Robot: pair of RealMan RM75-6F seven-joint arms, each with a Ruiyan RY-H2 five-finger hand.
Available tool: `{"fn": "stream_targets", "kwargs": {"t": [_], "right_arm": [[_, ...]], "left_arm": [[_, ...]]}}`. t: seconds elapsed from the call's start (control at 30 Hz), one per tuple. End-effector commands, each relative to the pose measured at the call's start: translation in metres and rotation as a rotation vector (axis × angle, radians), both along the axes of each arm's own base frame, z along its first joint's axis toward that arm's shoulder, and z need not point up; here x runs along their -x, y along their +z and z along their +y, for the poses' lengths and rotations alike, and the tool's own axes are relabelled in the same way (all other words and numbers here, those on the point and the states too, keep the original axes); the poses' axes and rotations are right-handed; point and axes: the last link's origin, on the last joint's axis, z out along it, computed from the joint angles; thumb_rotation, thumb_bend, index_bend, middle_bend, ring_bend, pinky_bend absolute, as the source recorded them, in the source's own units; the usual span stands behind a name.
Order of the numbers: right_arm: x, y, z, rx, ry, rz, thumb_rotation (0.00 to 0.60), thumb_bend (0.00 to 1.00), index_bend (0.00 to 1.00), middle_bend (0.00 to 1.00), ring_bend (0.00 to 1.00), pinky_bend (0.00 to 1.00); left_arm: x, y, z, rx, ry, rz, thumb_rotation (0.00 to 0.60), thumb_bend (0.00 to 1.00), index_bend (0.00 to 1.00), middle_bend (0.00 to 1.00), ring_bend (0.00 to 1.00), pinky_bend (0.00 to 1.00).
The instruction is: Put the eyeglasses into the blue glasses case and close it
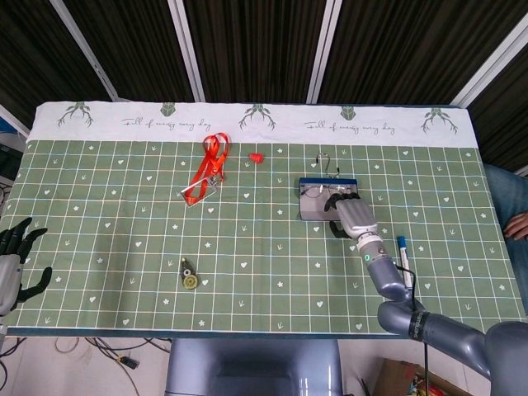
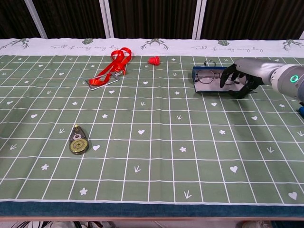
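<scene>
Blue case (image 2: 211, 78) sits on the far right part of the desk (image 2: 142, 142), and my glasses (image 2: 206, 76) are lying in it already, lenses facing up, so the "put them in" half looks done to me. What I'm on is the closing. My right hand (image 2: 240, 78) is at the right end of the case with the fingers (image 2: 227, 75) curled over the edge, and the flap looks partly lifted in the chest view; from above, the hand (image 1: 351, 214) covers the near right part of the case (image 1: 318, 198), so I can't really say how far the lid is folded. Whether I'm actually gripping the flap or just nudging it, I can't tell; the fingers are bent, not spread wide.

Next I'd guess the flap needs to be rolled over the glasses toward the far edge and pressed down flat. The frames sit close to the back wall, so the lid could catch on them if I rush, or the whole case could slide since nothing pins it.

My left hand (image 1: 15, 264) is way off at the near left corner, fingers apart, holding nothing. A marker (image 1: 403, 257) lies just right of my right arm.
</scene>
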Motion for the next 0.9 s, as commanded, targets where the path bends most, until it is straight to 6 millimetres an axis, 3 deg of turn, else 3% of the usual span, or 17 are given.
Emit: {"fn": "stream_targets", "kwargs": {"t": [0.03, 0.6, 0.9], "right_arm": [[-0.002, 0.001, -0.007, 0.011, -0.007, -0.011, 0.600, 0.55, 0.39, 0.25, 0.24, 0.18], [0.001, -0.007, -0.041, 0.088, -0.002, -0.054, 0.600, 0.55, 0.40, 0.25, 0.25, 0.18], [0.008, -0.015, -0.043, 0.078, -0.020, -0.069, 0.600, 0.53, 0.54, 0.26, 0.25, 0.18]], "left_arm": [[0.000, 0.000, 0.000, -0.001, 0.000, -0.001, 0.600, 0.40, 0.16, 0.00, 0.00, 0.00], [0.000, 0.000, 0.000, -0.001, 0.002, -0.001, 0.600, 0.40, 0.16, 0.00, 0.00, 0.00], [0.001, 0.001, 0.000, -0.001, 0.004, -0.005, 0.600, 0.40, 0.17, 0.00, 0.00, 0.00]]}}
